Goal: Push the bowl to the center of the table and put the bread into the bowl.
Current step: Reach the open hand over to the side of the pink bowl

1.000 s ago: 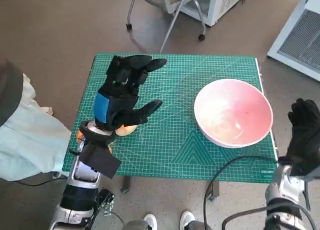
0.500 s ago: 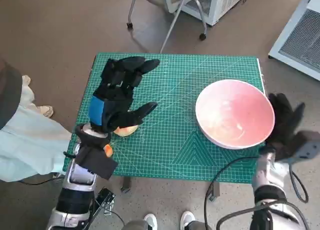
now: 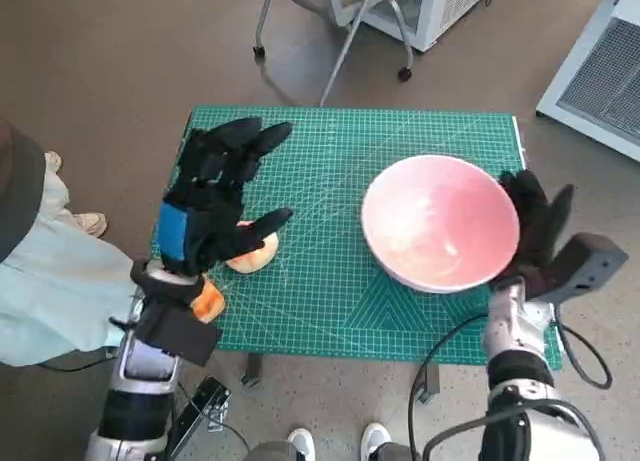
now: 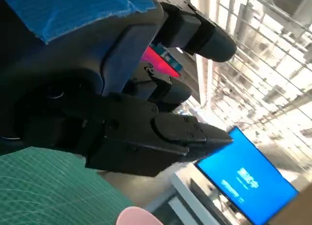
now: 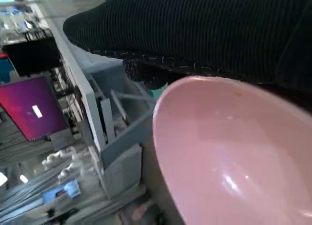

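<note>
Pink bowl sits on the green cutting mat that covers the table, in the right half but not at the edge; its left rim is close to mid-table. Bowl is empty inside; right wrist view shows only a smooth pink interior w/ a highlight.

R hand, in black knit glove, is up against the bowl's right side, fingers spread and pointing to the far side, palm facing the bowl wall. Looks like contact w/ the rim; it grips nothing, fingers apart.

L hand, black w/ blue tape on its back, hangs over the left part of the mat, fingers splayed toward the far edge, thumb out to the right. Nothing in it, released.

Bread, a pale tan roll, lies on the mat just under the L thumb, near-left area, well apart from the bowl. The thumb is above it, not touching it.

An orange item shows at the near-left mat edge, beside the L wrist; can't tell what it is.

Person in pale clothing at far left of frame.
</note>
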